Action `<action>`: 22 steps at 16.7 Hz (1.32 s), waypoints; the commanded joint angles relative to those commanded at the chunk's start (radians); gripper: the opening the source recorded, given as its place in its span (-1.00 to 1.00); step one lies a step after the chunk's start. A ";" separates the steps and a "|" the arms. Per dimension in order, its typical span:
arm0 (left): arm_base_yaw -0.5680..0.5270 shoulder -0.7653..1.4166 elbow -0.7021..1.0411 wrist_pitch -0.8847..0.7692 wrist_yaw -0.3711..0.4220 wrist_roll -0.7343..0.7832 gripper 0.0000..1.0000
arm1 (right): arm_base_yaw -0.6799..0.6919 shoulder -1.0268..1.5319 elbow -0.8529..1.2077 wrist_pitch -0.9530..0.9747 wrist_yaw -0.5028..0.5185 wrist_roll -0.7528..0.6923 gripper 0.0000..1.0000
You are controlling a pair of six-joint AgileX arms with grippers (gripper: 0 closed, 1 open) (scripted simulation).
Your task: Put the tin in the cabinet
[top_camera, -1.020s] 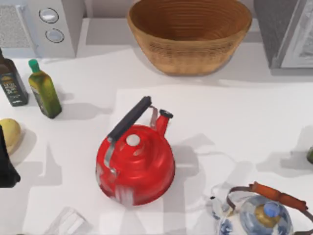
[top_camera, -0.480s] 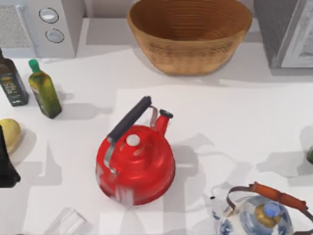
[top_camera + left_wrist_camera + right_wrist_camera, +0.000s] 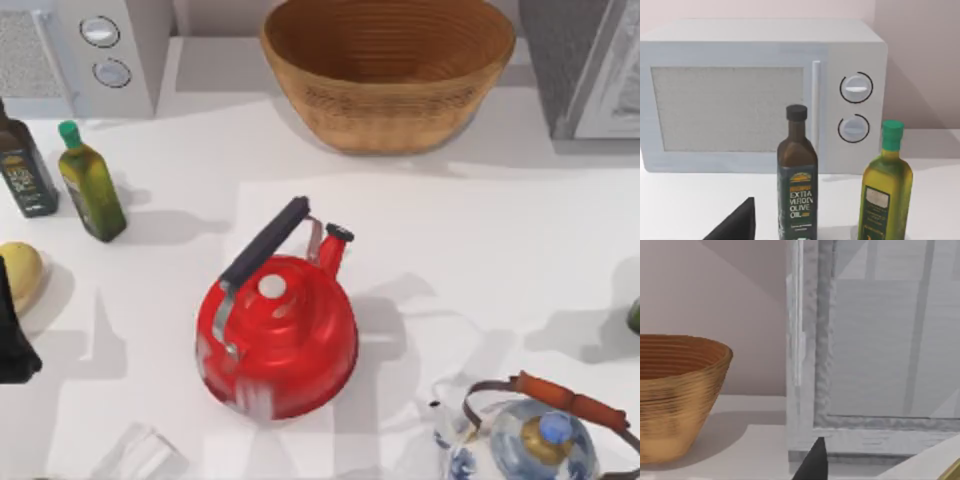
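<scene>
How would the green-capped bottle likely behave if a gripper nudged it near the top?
The green-capped bottle stands tall on a narrow base, so a high push would probably tip it rather than slide it. Its glossy sides look smooth, perhaps slippery to pinch. The dark bottle stands close beside it and might get knocked.

overhead table view, wrist cameras facing back

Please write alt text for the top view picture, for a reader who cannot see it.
A red kettle with a black handle stands in the middle of a white table. Behind it are a wicker basket, a white microwave and the cabinet; two oil bottles stand at the left, a blue-and-white teapot at the front right.
</scene>
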State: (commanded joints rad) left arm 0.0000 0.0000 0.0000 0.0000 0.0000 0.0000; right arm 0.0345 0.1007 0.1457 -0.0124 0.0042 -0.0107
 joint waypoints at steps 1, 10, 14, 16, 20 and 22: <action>0.000 0.000 0.000 0.000 0.000 0.000 1.00 | 0.010 0.035 0.058 -0.007 0.002 -0.005 -1.00; 0.000 0.000 0.000 0.000 0.000 0.000 1.00 | 0.094 0.575 0.757 -0.195 0.066 -0.047 -1.00; 0.000 0.000 0.000 0.000 0.000 0.000 1.00 | 0.121 0.824 1.053 -0.284 0.106 -0.038 -1.00; 0.000 0.000 0.000 0.000 0.000 0.000 1.00 | 0.131 0.935 1.191 -0.322 0.126 -0.026 -1.00; 0.000 0.000 0.000 0.000 0.000 0.000 1.00 | 0.143 1.108 1.427 -0.376 0.164 0.004 -1.00; 0.000 0.000 0.000 0.000 0.000 0.000 1.00 | 0.148 1.171 1.516 -0.394 0.178 0.016 -1.00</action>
State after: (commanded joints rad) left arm 0.0000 0.0000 0.0000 0.0000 0.0000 0.0000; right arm 0.1820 1.2719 1.6620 -0.4063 0.1820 0.0052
